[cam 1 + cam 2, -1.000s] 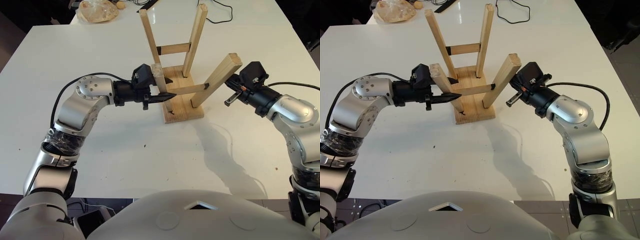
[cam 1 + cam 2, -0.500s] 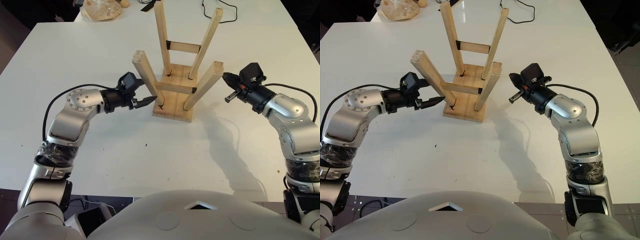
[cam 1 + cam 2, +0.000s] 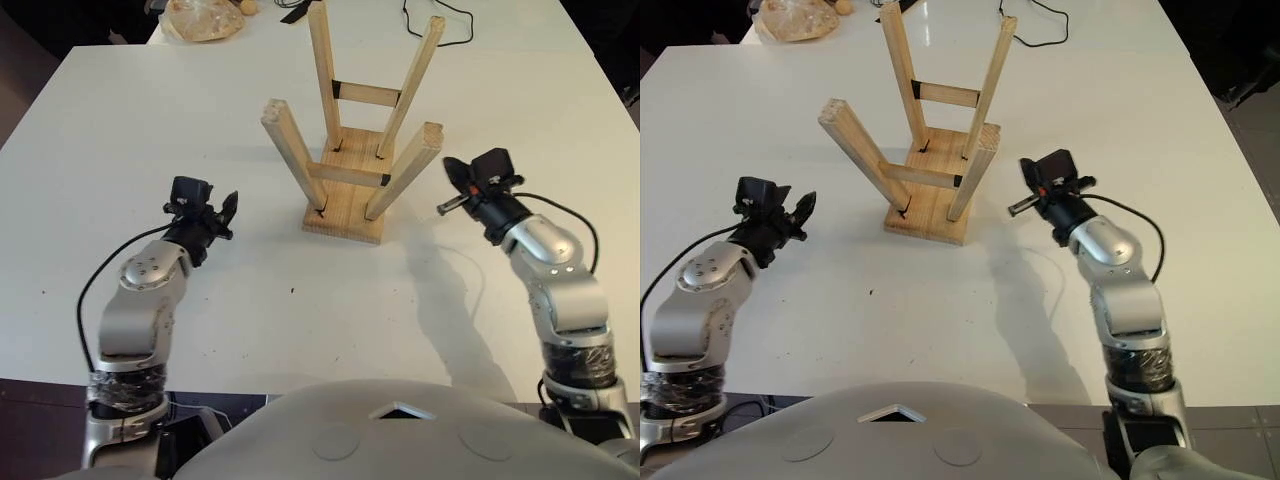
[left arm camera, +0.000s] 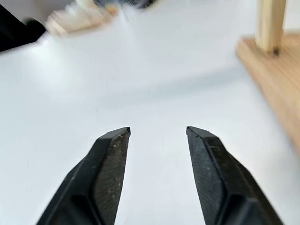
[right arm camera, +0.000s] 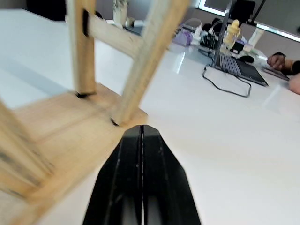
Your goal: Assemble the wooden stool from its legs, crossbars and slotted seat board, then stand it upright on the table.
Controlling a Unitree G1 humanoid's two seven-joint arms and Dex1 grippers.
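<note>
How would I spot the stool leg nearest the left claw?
On the white table sits an upside-down wooden stool, seat board down, legs up. Of its two nearer legs, pick the leg tilting out to the robot's left, toward the left claw.

The stool (image 3: pixel 348 176) is pale bare wood, matt, with grain showing on its seat board (image 3: pixel 345 212) and rougher sawn ends on the legs (image 3: pixel 292 152). The bench (image 3: pixel 300 330) is white, smooth and faintly glossy, catching soft reflections. The left end effector (image 4: pixel 158 132) has black matt plastic fingers (image 4: pixel 108 168) with a fine speckled texture. The right end effector (image 5: pixel 142 127) is smoother black with a slight sheen.
</note>
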